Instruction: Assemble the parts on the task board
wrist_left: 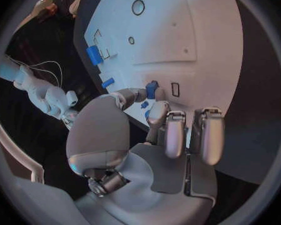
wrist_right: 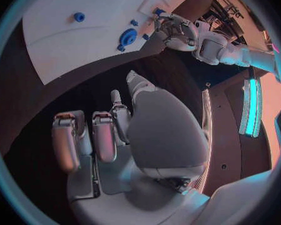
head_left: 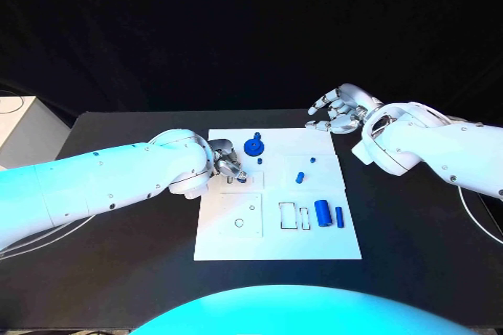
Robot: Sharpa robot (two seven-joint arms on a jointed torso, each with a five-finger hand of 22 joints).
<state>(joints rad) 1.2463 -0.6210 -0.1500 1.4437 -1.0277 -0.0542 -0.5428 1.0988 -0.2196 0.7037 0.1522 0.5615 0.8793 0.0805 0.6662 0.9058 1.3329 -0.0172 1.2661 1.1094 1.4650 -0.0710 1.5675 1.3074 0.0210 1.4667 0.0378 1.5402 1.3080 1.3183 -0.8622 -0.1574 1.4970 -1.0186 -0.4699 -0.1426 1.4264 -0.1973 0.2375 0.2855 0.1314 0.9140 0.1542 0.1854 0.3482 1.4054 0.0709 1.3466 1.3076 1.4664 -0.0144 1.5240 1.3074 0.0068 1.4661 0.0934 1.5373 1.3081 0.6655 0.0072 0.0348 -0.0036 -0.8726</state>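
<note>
My left hand [head_left: 225, 164] sits at the left edge of the flat white task board [head_left: 278, 240], centre of the head view, thumb and a finger pinching a small blue peg [wrist_left: 151, 89]; in the left wrist view the peg's tip is at or just above the board beside a small rectangular slot. Whether it touches, I cannot tell.

My right hand [head_left: 341, 108] hangs over the black surface [head_left: 126, 277] off the board's upper right corner, fingers curled in, holding nothing.

Other parts on the board: a blue round knobbed piece [head_left: 255, 145] near the top centre, a small blue stub [head_left: 300, 177] mid-right, two blue cylinders [head_left: 329, 214] lying side by side at lower right next to outlined rectangular recesses.

Handling judgement: parts look like rigid moulded plastic, light, smooth, likely to slip or roll. The peg is short; grip it high on the shank so the tip stays free for the slot. Cylinders: take across the middle.

Room: the board's lower left is open. My left forearm covers the board's left edge; the knobbed piece stands just beside my left fingers, so any sideways sweep risks knocking it.
</note>
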